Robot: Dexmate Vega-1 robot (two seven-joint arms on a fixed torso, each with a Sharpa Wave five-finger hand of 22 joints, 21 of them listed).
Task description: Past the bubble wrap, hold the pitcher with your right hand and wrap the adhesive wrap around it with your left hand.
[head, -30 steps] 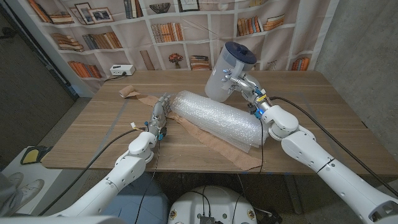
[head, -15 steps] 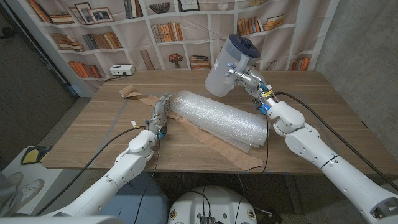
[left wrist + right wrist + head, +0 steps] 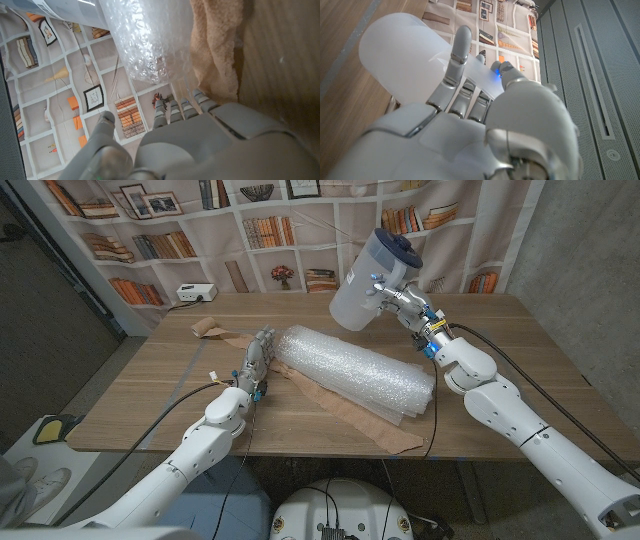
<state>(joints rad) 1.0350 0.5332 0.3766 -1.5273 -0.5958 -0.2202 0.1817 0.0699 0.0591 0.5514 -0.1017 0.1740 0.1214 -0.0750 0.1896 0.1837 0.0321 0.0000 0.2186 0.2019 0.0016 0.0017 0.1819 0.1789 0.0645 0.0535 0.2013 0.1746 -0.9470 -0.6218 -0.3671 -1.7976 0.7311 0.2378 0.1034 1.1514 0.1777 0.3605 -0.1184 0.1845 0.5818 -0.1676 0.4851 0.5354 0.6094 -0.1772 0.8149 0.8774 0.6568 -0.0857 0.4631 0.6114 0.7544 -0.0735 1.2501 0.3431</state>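
Two states: right robot hand (image 3: 395, 298) grips the tilted pitcher (image 3: 368, 280) aloft; left robot hand (image 3: 258, 360), unclear, beside bubble wrap (image 3: 350, 372).

Soft, even room light, with no hard shadows

The head view is sharp but bends at its edges. The bubble wrap (image 3: 352, 370) shines a little. In the wrist views the close hands look big and blurry.

The brown wooden table (image 3: 160, 385) carries a clear bubble wrap roll (image 3: 350, 370) lying on crumpled tan adhesive wrap (image 3: 345, 412) at centre.
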